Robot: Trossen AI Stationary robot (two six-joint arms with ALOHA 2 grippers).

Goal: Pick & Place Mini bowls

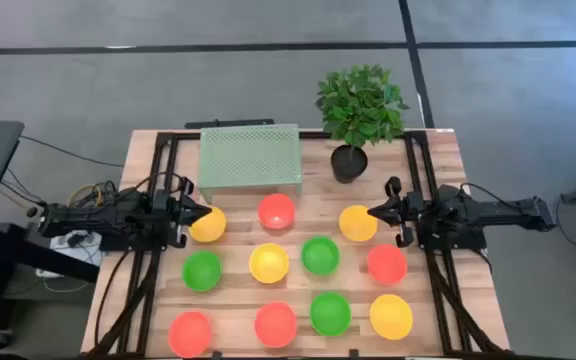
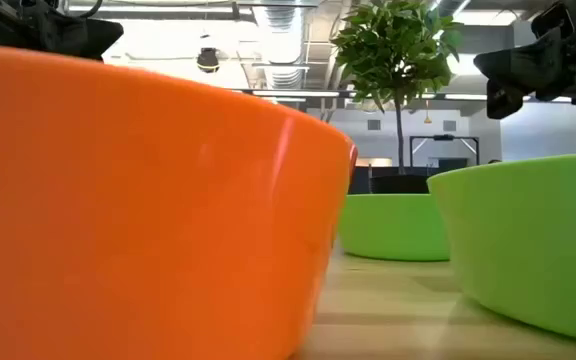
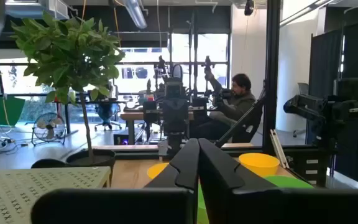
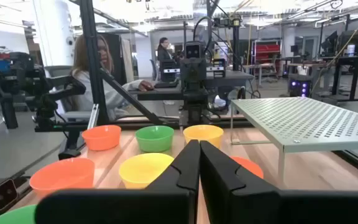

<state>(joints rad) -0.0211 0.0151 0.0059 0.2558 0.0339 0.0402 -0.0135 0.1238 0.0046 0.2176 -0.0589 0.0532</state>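
Eleven mini bowls (image 1: 269, 263) lie open side up on the wooden counter (image 1: 438, 150), spread in three loose rows and none stacked — yellow, red, yellow in the row nearest the rack; green, yellow, green, red across the middle; red, red, green, yellow along the near edge. The left claw (image 1: 200, 214) sits at the counter's left side with its tip over the edge of the yellow bowl (image 1: 208, 225) there, fingers pressed together and holding nothing. The right claw (image 1: 374, 212) mirrors it on the right side, tip just beside the other yellow bowl (image 1: 357, 223), fingers likewise pressed together and empty (both wrist views show the fingers meeting with no gap). A pale green perforated rack (image 1: 249, 158) stands at the far edge of the counter, and a black plant pot (image 1: 349, 163) with a leafy plant stands just to its right. In the room beyond, a seated person (image 3: 232, 106) shows in the left wrist view.
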